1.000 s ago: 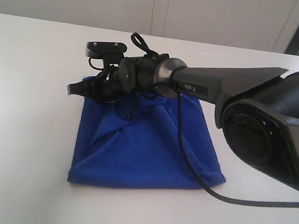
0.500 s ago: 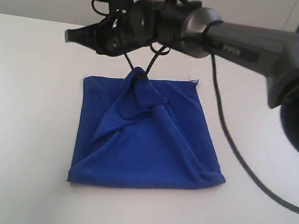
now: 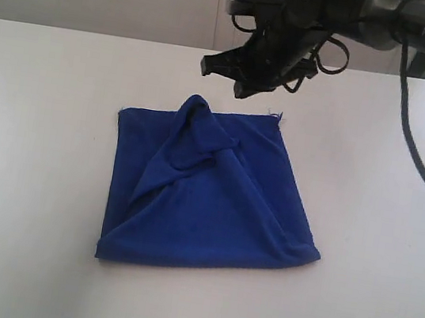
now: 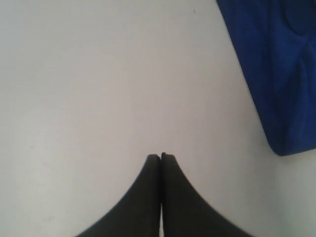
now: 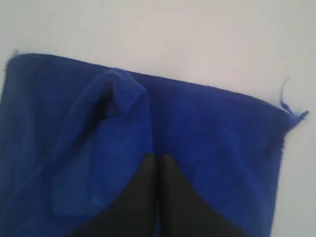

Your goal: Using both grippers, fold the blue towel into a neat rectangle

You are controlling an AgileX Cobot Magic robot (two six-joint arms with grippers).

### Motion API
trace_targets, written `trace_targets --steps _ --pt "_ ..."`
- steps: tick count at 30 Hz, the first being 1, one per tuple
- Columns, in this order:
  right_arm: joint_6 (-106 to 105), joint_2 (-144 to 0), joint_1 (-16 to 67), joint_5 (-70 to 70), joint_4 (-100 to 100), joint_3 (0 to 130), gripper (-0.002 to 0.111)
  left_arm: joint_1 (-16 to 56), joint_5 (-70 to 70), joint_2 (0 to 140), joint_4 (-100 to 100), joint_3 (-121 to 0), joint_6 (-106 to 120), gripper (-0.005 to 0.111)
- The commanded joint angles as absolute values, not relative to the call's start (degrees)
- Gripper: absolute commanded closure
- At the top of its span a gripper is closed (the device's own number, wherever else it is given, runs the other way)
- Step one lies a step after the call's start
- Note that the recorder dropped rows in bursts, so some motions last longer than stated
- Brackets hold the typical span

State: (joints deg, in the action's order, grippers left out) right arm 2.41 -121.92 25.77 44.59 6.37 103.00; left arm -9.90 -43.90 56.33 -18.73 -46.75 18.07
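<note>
Risen off the towel point(image 3: 206, 198) since earlier, the right gripper point(image 5: 158, 158) hung above its far edge, fingers pressed together like the left gripper's point(image 4: 161, 158); limp, light, rumpled on the table point(image 3: 33, 180), the towel likely wanted corner pinches.

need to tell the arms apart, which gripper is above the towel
The right gripper: blue towel fills the view behind its shut jaws. The left gripper has bare table under its jaws, the towel off to one side.

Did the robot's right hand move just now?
Yes. The right hand rose off the blue towel and swung right, from its far left corner toward its far right corner.
</note>
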Motion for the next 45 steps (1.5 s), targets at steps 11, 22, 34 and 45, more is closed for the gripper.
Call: trace_targets --steps 11,22,34,45 --pt "1.29 -129.19 18.64 32.53 5.94 99.15 0.108 -9.55 -44.36 55.88 -19.33 -46.49 17.9 0.107" --pt "0.0 -133.09 17.42 31.27 4.27 99.15 0.108 -9.55 -44.36 55.88 -19.33 -46.49 17.9 0.107" --pt "0.0 -133.79 14.45 33.02 4.17 99.15 0.108 -9.55 -44.36 55.88 -19.33 -46.49 17.9 0.107" --pt "0.0 -131.21 14.28 33.3 4.29 99.36 0.108 -9.55 -44.36 55.88 -19.33 -46.49 17.9 0.107"
